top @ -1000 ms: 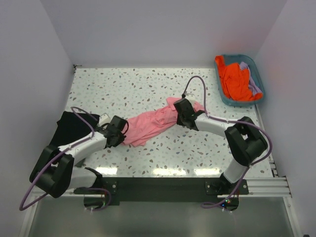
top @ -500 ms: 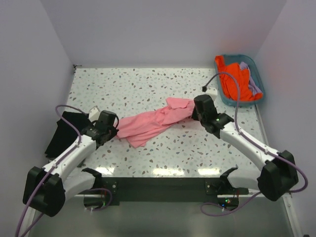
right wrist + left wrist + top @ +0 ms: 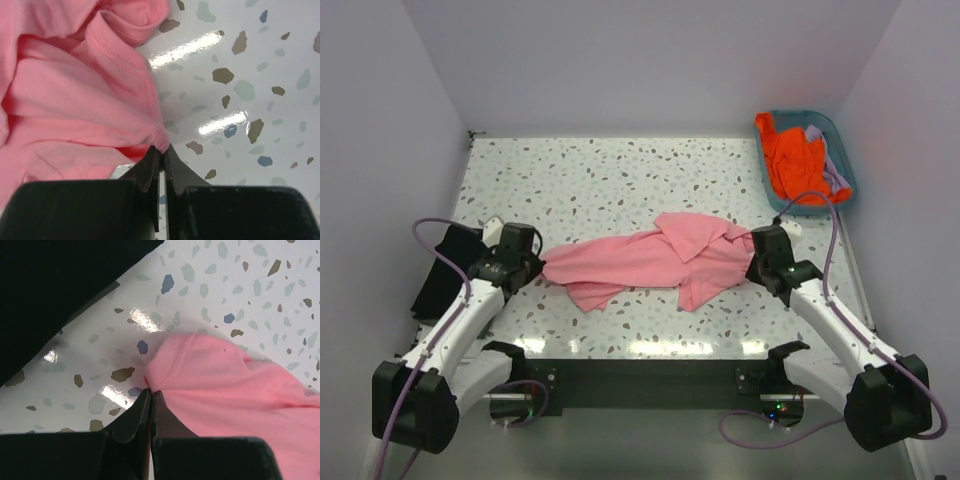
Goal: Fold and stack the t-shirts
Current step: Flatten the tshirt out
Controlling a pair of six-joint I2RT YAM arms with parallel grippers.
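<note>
The salmon-pink t-shirt (image 3: 650,258) lies stretched across the middle of the table between my two grippers. My left gripper (image 3: 532,262) is shut on its left edge; the left wrist view shows the jaws pinching the pink fabric (image 3: 225,390). My right gripper (image 3: 752,262) is shut on its right edge, also seen in the right wrist view (image 3: 75,110). The black t-shirt (image 3: 445,268) lies at the table's left edge, also in the left wrist view (image 3: 55,285). The bright orange t-shirt (image 3: 795,165) and pale lavender t-shirt (image 3: 832,165) lie in the basket.
A teal plastic basket (image 3: 845,190) stands at the back right corner of the speckled table (image 3: 600,180). White walls close in the left, back and right sides. A black rail (image 3: 640,380) runs along the near edge.
Both grippers have moved apart, left one leftward, right one rightward and toward the near edge, pulling the pink t-shirt out from a bunched strip into a wider, stretched spread.
</note>
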